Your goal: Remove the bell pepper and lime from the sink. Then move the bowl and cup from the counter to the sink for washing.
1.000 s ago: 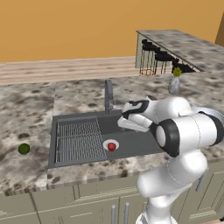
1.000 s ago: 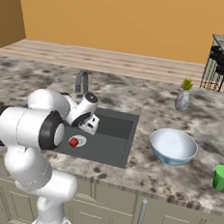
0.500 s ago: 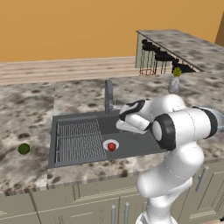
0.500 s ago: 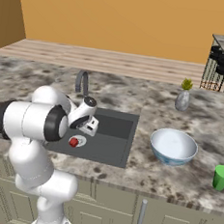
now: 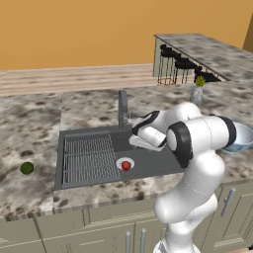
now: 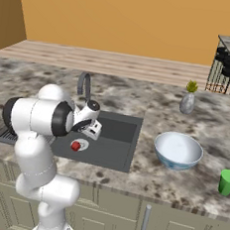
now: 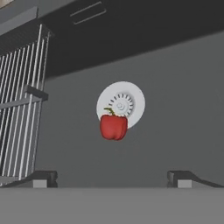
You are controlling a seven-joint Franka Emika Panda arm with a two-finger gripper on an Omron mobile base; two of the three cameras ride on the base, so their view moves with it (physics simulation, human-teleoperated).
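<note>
Two dark fingertips [image 7: 43,177] of my gripper [image 7: 111,178] stand spread wide with nothing between them, poised above the sink [image 5: 148,165] floor. Just beyond them the bell pepper [image 7: 113,127] lies on the edge of the white drain [image 7: 131,98], beside the wire rack [image 7: 22,100]. On the counter [image 5: 29,128] left of the basin I see the lime [image 5: 27,168]. To the right sit the bowl [image 6: 178,150] and, further off, the cup [image 6: 227,182].
</note>
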